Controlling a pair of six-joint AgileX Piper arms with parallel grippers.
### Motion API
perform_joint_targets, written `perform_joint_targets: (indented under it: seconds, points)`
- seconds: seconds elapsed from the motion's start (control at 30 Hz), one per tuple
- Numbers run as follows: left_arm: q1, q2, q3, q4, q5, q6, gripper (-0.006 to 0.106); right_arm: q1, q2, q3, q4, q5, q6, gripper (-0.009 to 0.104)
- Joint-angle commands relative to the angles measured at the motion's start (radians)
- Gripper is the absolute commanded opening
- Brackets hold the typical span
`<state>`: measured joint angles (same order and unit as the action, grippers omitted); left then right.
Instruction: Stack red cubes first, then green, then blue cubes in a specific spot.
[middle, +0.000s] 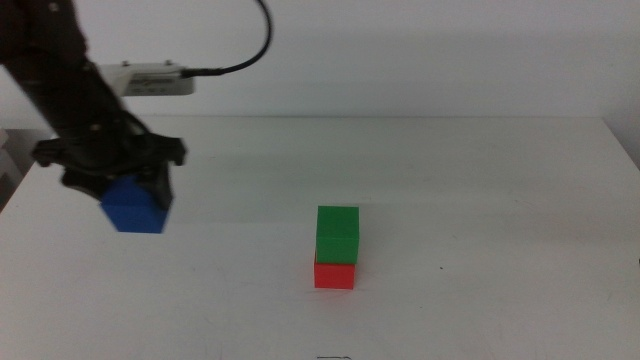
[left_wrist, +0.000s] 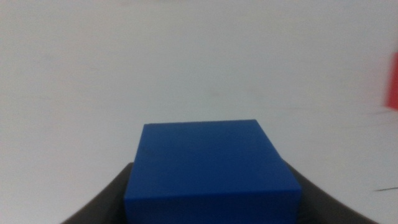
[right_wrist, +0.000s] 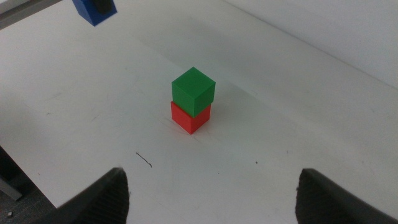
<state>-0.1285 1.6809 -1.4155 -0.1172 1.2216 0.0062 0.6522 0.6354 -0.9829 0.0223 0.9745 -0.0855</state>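
Observation:
In the middle view my left gripper (middle: 135, 195) hangs above the table's left side, shut on the blue cube (middle: 135, 207). The left wrist view shows that blue cube (left_wrist: 211, 168) filling the space between the dark jaws of the left gripper (left_wrist: 211, 208). The green cube (middle: 338, 233) sits squarely on the red cube (middle: 334, 274) near the table's middle, well to the right of the held cube. My right gripper (right_wrist: 214, 193) is open and empty, high above and back from the green cube (right_wrist: 193, 91) and the red cube (right_wrist: 188, 119). The right gripper is out of the middle view.
The white table (middle: 500, 180) is bare around the stack. A short dark mark (right_wrist: 144, 160) lies on it in front of the stack. The table's near edge (right_wrist: 37, 186) shows in the right wrist view. A black cable (middle: 255, 50) loops above the left arm.

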Motion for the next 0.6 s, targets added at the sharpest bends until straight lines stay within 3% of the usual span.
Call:
perform_joint_targets:
  seconds: [0.0,0.57]
  points:
    - [-0.053,-0.064,-0.028,-0.011,0.057,-0.106,0.005,-0.005,0.003,-0.024,-0.009,-0.073,-0.014,0.082]
    - [-0.327,-0.071,-0.028,-0.005,0.017,-0.515,0.005,-0.005,0.003,-0.024,-0.009,-0.073,-0.014,0.082]
